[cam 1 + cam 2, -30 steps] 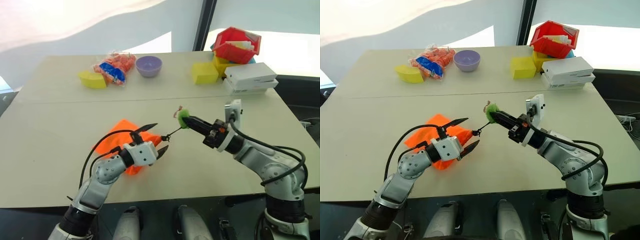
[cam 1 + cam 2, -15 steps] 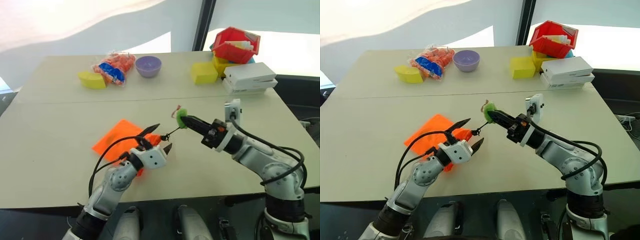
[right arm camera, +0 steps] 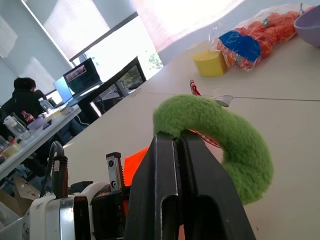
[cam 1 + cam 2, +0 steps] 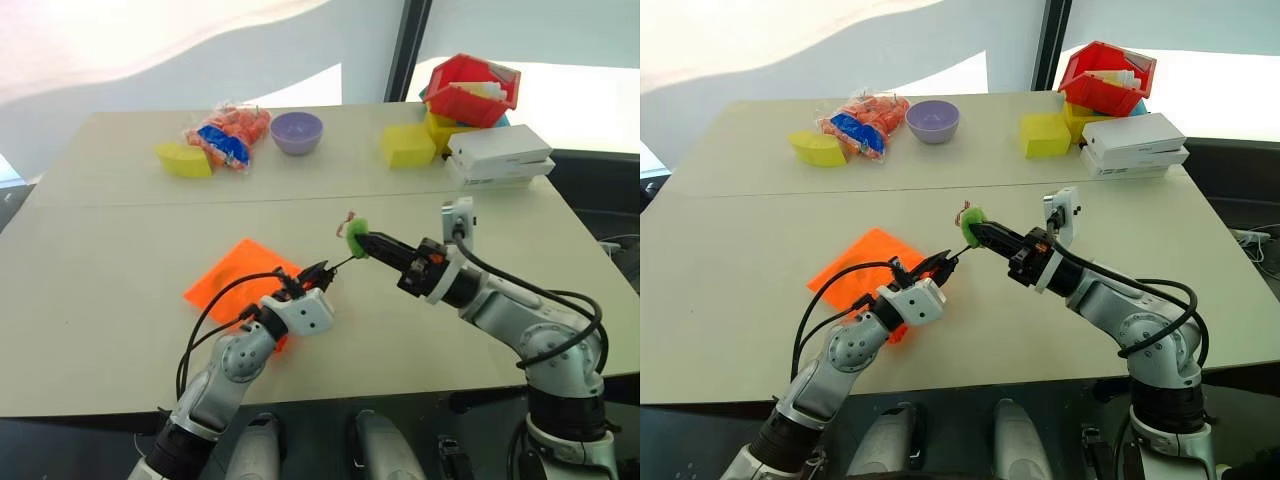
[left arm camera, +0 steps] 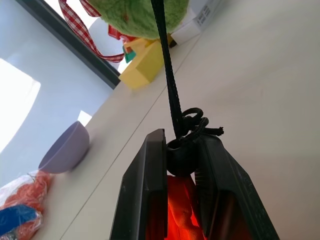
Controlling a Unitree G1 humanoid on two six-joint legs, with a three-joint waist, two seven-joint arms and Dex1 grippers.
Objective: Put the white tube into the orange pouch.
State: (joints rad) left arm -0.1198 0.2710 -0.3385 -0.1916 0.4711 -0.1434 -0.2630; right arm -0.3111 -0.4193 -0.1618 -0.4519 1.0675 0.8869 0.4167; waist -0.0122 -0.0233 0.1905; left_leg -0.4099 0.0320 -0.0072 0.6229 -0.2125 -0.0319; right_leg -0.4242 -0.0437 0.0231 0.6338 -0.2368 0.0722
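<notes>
Left gripper [image 5: 182, 165] fingers clamp black cord toggle at bright orange fabric pouch [image 4: 240, 280] | right gripper [image 3: 181, 142] fingers pinch fuzzy green ring [image 3: 220, 135] | risk: you overpull, cord slips.

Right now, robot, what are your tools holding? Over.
Left tool shut on the black cord at the orange pouch. Right tool shut on the green ring. White tube not spotted. Nothing blocking.

Head stereo pair looking down over table [image 4: 100, 260], wrist cameras close-up
</notes>
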